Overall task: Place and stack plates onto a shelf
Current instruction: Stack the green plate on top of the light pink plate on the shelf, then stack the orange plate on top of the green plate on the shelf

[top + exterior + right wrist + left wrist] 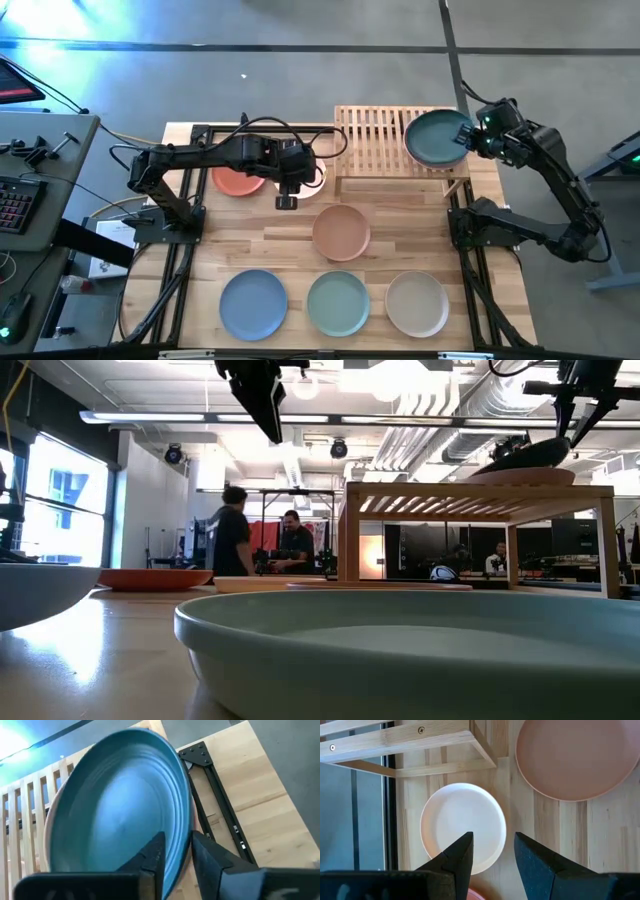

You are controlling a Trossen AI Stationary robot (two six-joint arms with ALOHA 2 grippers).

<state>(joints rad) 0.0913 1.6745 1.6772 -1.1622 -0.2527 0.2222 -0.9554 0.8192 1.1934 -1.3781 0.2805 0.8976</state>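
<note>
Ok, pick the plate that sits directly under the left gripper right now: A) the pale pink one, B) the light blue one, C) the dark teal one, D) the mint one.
A: the left gripper hangs with fingers apart over the pale pink plate, next to the shelf; the dark teal plate is up on the shelf at the right gripper.
</note>
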